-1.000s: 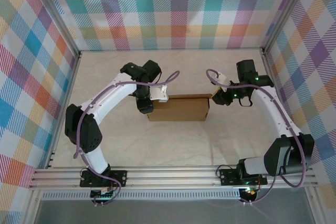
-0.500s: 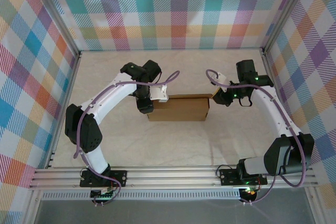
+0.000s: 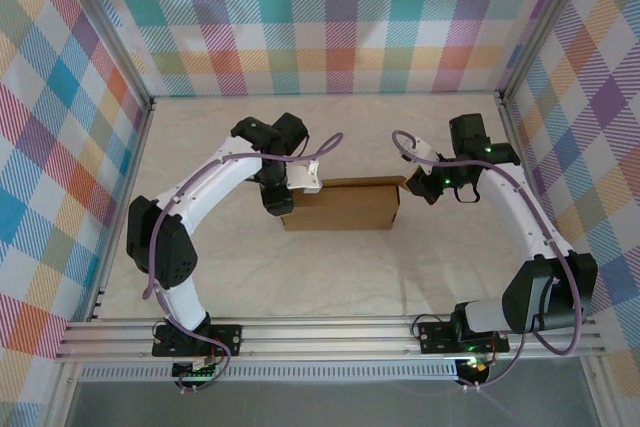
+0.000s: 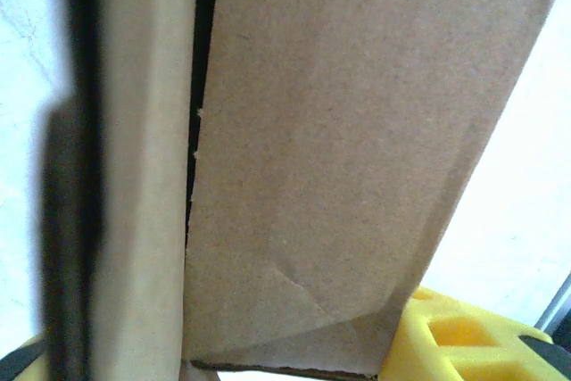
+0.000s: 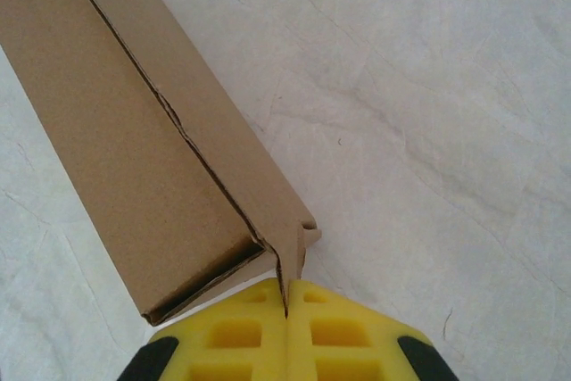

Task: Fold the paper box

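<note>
Held up above the middle of the tabletop (image 3: 330, 277) is the paper box (image 3: 340, 207), folded into a long, narrow brown block. In the top view its long axis runs straight across, from left to right, parallel to the near edge where the arms are bolted. One short end points at each arm and a broad plain face is turned upward.

At the box's left end sits the left gripper (image 3: 283, 199). In the left wrist view the cardboard (image 4: 339, 149) runs away from the camera between the jaws, and a yellow finger (image 4: 455, 341) presses against its lower right corner. A dark seam runs along the box between a narrow folded panel and the wider face. The jaws are partly closed, clamping the box across its width.

At the box's right end is the right gripper (image 3: 412, 187). In the right wrist view the box (image 5: 134, 158) stretches away toward the upper left. The right gripper (image 5: 285, 327) has its yellow pads pressed together, pinching the thin edge of a flap that sticks out at that end. Pale tabletop (image 5: 428, 131) lies to the right of the box.
</note>
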Controlling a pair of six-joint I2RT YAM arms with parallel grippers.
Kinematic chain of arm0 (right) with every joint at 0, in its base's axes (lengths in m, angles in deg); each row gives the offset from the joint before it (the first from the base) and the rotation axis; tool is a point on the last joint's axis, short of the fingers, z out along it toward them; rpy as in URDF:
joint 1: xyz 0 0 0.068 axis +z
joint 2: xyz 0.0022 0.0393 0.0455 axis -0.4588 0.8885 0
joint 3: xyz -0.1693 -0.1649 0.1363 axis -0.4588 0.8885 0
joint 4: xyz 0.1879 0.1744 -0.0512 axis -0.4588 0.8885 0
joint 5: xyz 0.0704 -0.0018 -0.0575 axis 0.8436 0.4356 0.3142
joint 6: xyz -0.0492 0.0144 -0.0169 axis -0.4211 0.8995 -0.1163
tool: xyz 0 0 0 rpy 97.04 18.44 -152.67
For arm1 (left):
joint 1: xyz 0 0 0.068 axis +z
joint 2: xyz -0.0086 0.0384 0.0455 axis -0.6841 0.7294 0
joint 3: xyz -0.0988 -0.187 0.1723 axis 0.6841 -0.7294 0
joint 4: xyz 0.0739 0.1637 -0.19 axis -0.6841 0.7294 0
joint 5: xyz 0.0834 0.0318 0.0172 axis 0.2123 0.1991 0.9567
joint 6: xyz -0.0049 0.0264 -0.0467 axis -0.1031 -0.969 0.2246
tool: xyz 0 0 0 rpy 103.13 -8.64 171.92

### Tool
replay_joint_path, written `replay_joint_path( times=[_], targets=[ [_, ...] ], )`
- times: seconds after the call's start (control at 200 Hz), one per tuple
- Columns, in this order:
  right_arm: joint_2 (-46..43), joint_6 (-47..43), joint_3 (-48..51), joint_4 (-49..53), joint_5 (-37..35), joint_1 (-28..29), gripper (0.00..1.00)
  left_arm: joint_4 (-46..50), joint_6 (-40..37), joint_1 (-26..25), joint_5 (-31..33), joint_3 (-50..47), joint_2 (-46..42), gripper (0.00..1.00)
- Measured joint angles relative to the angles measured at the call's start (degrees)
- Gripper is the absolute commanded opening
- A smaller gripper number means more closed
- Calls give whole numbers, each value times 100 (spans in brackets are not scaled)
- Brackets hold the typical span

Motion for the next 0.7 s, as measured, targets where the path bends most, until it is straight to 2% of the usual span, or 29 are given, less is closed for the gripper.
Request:
replay_joint_path(
  times=[0.2, 0.42, 0.7],
  targets=[
    [-492, 907, 308, -382, -280, 20, 0, 4, 133, -26, -177, 227, 188, 34],
    [-603, 2319, 304, -535, -977, 306, 0, 107, 291, -87, -249, 472, 374, 32],
    [-417, 4249, -138, -26, -1696, 599, 0, 39, 437, -321, -9, 476, 391, 32]
  ],
)
